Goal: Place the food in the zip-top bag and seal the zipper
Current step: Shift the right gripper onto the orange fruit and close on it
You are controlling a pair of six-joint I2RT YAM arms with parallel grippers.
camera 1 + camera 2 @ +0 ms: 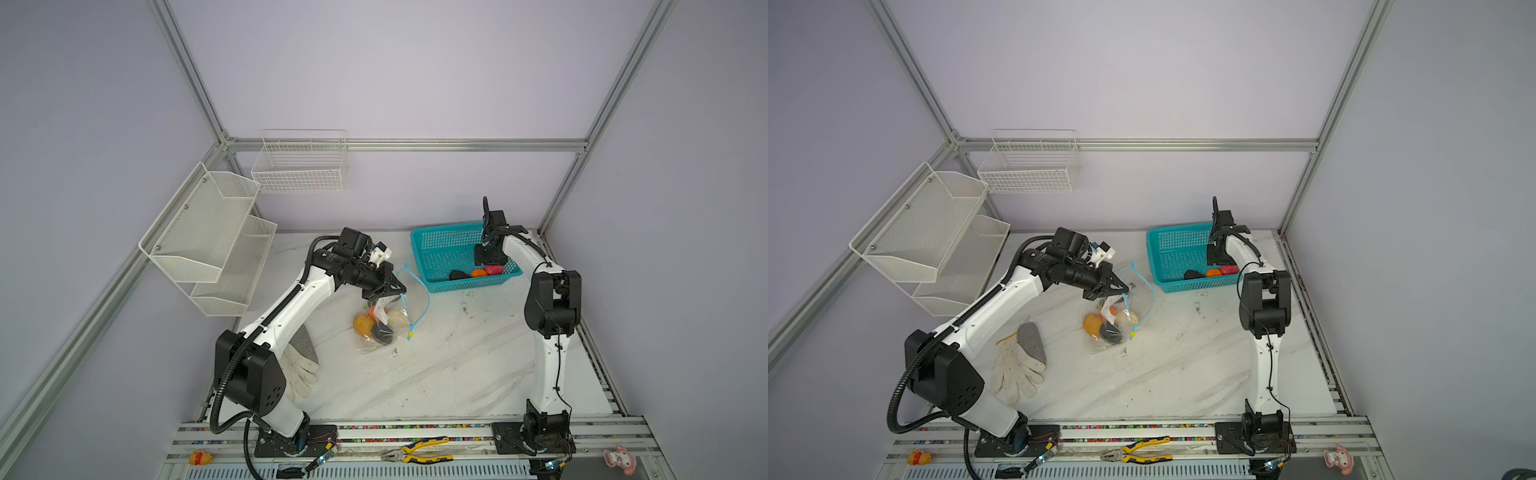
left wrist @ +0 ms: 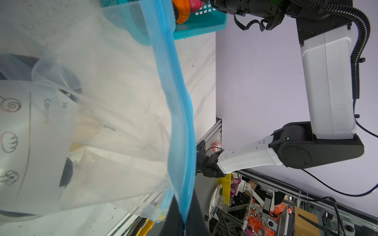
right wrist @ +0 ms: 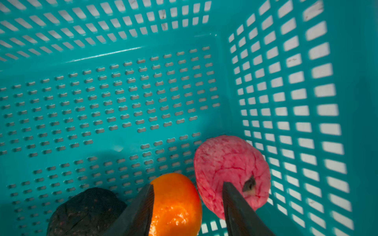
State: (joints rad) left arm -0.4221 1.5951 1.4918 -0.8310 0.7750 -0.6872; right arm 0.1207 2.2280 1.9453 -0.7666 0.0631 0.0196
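White marble-pattern tabletop (image 1: pixel 457 365), enclosed by lavender walls (image 1: pixel 415 83). The teal perforated plastic basket (image 1: pixel 440 249) at the far side holds a dark toy fruit (image 3: pixel 86 210), an orange toy fruit (image 3: pixel 176 204) and a pink toy fruit (image 3: pixel 231 169). The clear zip-top plastic bag (image 1: pixel 380 328), mid-table, contains yellow-orange, cream and dark toy food. The left gripper (image 1: pixel 397 293) is clamped on its light-blue zipper strip (image 2: pixel 173 85), mouth raised. The right gripper (image 3: pixel 187 183) reaches into the basket, jaws apart around the orange toy fruit.

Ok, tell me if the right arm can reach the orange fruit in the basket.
Probably yes. The right gripper is inside the teal basket, open jaws either side of the orange fruit, nothing covering it. The pink fruit crowds it on one side and may get nudged.
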